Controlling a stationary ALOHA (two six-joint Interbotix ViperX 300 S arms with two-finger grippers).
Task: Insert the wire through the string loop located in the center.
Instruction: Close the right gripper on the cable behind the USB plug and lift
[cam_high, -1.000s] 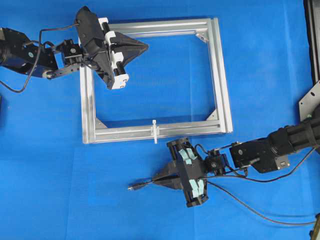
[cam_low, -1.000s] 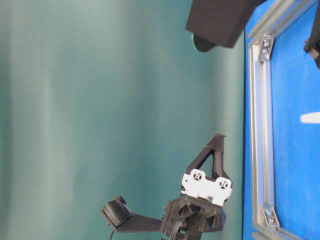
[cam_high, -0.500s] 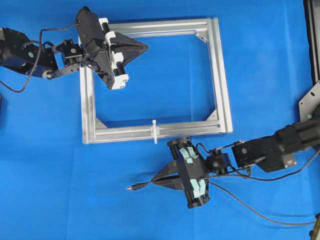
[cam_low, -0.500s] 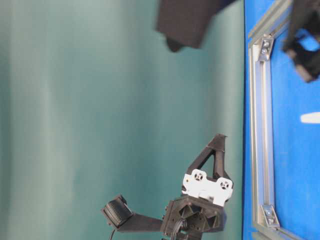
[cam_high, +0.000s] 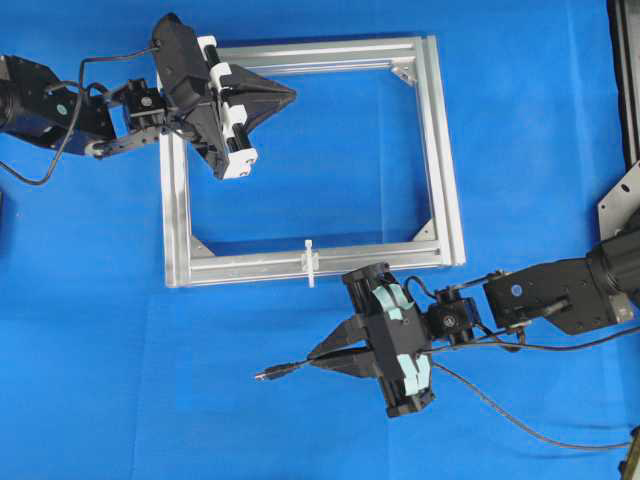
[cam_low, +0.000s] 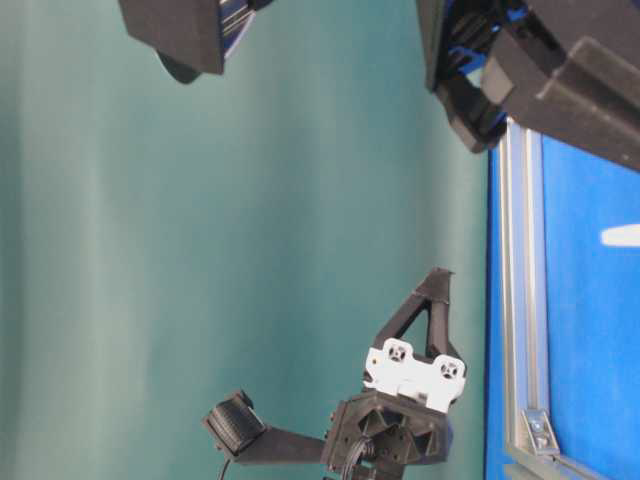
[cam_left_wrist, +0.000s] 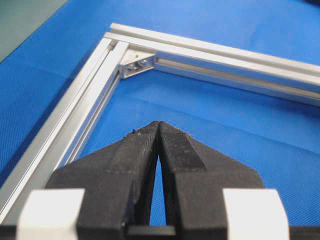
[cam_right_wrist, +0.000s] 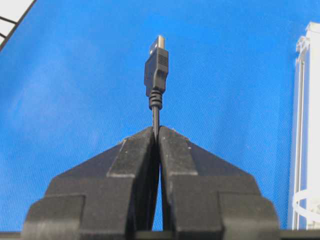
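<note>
Below the silver aluminium frame (cam_high: 310, 150), the right gripper (cam_high: 318, 358) carries the long thin black wire (cam_high: 290, 368), ready for threading.

Its jaws are closed on the cable just behind the small metal-tipped plug (cam_right_wrist: 156, 62), which sticks out past the fingertips; the loose remainder trails across the blue table cover (cam_high: 120, 380) to the right. The tiny white string loop (cam_high: 310, 262) stands upright on the near frame bar, near the gripper but apart from it, with nothing through it yet. This looks like the carry-and-align step: the plug seems to point sideways along the bar, though the angle is hard to judge, so the next move calls for turning it toward the loop and lining it up. The left gripper (cam_high: 285, 94) hangs over the far-left frame corner, pinched together and empty.
</note>
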